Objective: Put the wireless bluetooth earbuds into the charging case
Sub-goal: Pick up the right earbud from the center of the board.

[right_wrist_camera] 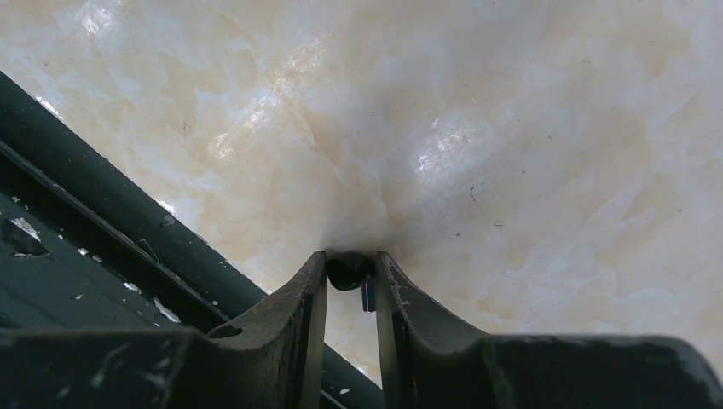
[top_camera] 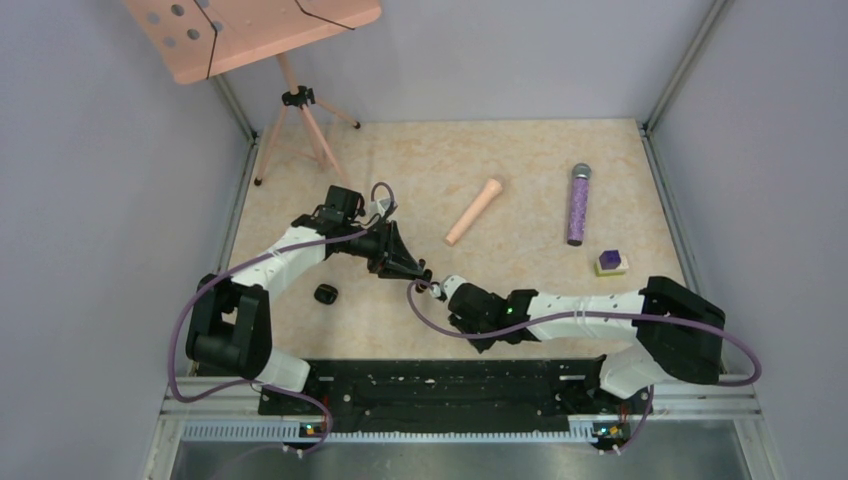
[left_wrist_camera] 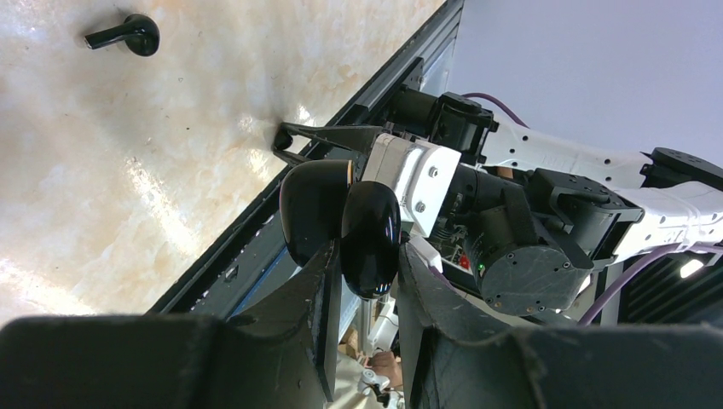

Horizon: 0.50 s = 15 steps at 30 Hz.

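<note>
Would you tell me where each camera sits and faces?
Top external: above, behind the bases, looking down on the table; both arms show.
Left wrist: looks along the left gripper, shut on the charging case, toward the right arm.
Right wrist: looks at the table past the right gripper pinching an earbud.
Shared: top and left wrist both show the right arm.

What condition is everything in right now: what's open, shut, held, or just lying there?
left hand: shut on the charging case.
right hand: shut on the held earbud.
charging case: lid looks open, its two halves apart.
held earbud: pinched between the right hand's fingers.
loose earbud: lying free on the table.
purple microphone: lying flat, untouched.
</note>
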Available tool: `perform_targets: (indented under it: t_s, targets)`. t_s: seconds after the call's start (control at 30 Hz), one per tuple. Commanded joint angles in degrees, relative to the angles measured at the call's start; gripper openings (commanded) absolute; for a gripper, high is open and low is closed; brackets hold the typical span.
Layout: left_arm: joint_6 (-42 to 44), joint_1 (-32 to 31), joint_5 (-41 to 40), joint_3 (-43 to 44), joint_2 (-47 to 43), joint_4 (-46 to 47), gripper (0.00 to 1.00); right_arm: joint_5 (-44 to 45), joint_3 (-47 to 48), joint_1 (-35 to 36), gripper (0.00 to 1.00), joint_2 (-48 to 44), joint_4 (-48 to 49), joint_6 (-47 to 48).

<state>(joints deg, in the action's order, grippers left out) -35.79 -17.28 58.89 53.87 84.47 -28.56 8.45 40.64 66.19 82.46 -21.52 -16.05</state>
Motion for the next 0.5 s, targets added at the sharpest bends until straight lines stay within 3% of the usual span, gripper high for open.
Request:
perform_targets:
  t_s: [0.0,0.13,0.23,0.27,0.37,0.47]
  targets:
    - [0.63,0.1,1.2,-0.17,-1.93,1.22,0.0,-0.03,2.18,-0.48,0.24,1.49,-1.41,0.22]
    - [0.72,0.06,1.29,-0.08,-1.94,1.16,0.0,0.81,2.6,-0.66,0.16,1.71,-1.5,-0.45]
    - [-2.36,0.56,8.43,-2.25,-2.13,7.24,0.0,0.56,2.47,-2.22,0.04,-0.14,-1.38,-1.83]
    - [-2.67,0.92,8.27,-2.53,-2.19,8.01,0.0,0.15,2.29,-2.92,0.04,-0.94,-1.14,-2.11]
    - [3.23,1.62,4.99,0.38,-0.85,-0.94,0.0,-0.57,1.54,-4.93,0.04,-4.56,0.01,-2.39]
    - [3.95,1.6,4.99,0.89,-0.25,-1.44,0.0,-1.45,1.31,-7.84,0.04,-8.44,0.52,-2.31]
